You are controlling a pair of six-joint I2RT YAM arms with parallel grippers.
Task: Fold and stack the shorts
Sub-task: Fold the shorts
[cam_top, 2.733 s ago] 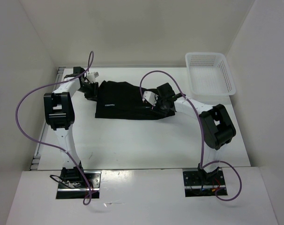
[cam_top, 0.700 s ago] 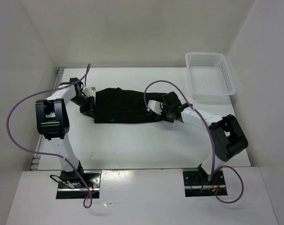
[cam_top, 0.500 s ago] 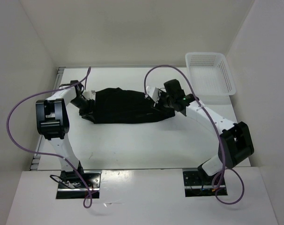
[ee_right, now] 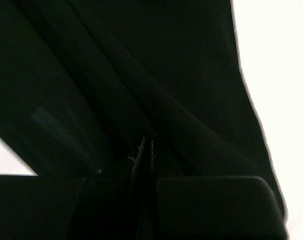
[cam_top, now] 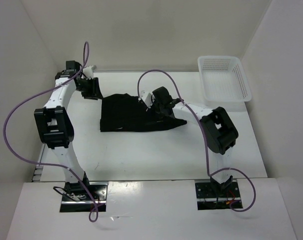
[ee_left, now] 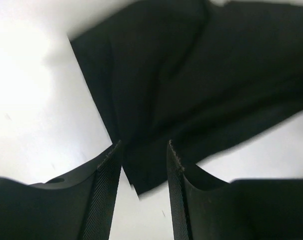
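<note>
The black shorts (cam_top: pixel 134 117) lie bunched and partly folded on the white table, mid-left. My left gripper (cam_top: pixel 90 88) hovers off their far left corner, apart from them. In the left wrist view it (ee_left: pixel 144 150) is open and empty, with the shorts (ee_left: pixel 201 70) spread below and beyond the fingers. My right gripper (cam_top: pixel 151 102) sits over the shorts' far middle edge. In the right wrist view it (ee_right: pixel 146 146) is shut, with a fold of the shorts (ee_right: pixel 191 75) pinched between the fingers and black fabric filling the view.
A white mesh basket (cam_top: pixel 241 82) stands at the far right corner of the table (cam_top: pixel 156 155). White walls close in the back and both sides. Purple cables loop above both arms.
My left gripper let go of the shorts' left edge and rose toward the far left corner. My right gripper moved left across the shorts, then closed on the fabric.
</note>
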